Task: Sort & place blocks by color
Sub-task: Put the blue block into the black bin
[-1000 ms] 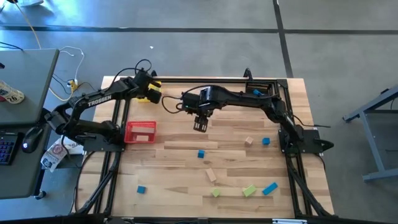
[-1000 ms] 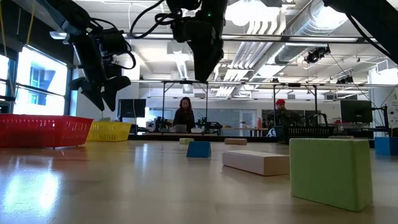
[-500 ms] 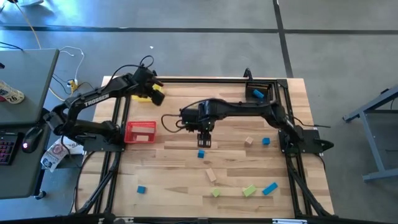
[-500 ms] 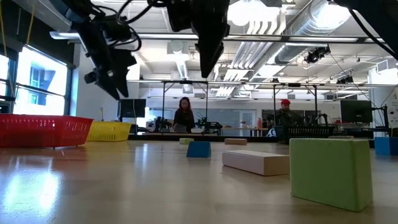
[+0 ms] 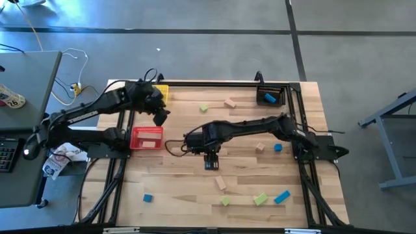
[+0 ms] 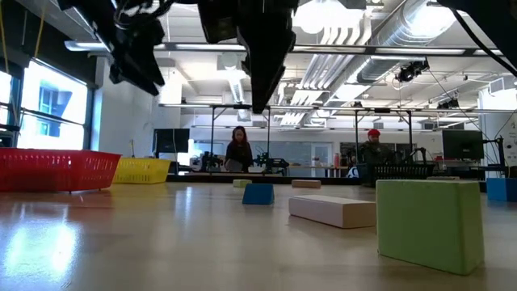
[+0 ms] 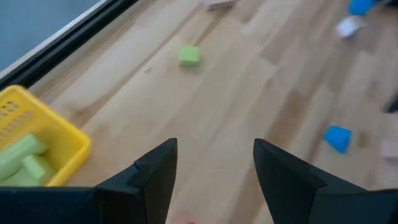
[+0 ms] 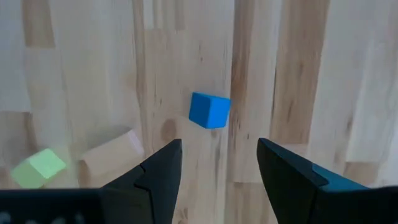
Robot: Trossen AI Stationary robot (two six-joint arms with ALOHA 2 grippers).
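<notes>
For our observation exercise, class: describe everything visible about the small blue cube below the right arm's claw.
The small blue cube looks like painted wood, with flat faces and crisp edges. It sits alone on the pale wooden table, slightly turned against the plank lines, touching nothing else. The right claw hangs open above it, not touching it.

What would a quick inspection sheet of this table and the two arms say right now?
Surface: wooden table, blocks scattered.
Job's things: blue cube under the right gripper; green pieces in the yellow bin; blue block in the black bin; red bin.
Clutter: other loose blocks.
Grippers: right gripper open above the cube; left gripper open, raised near the yellow bin.
Cables: wires off the table's corner.
Surroundings: desk; two people far behind.
</notes>
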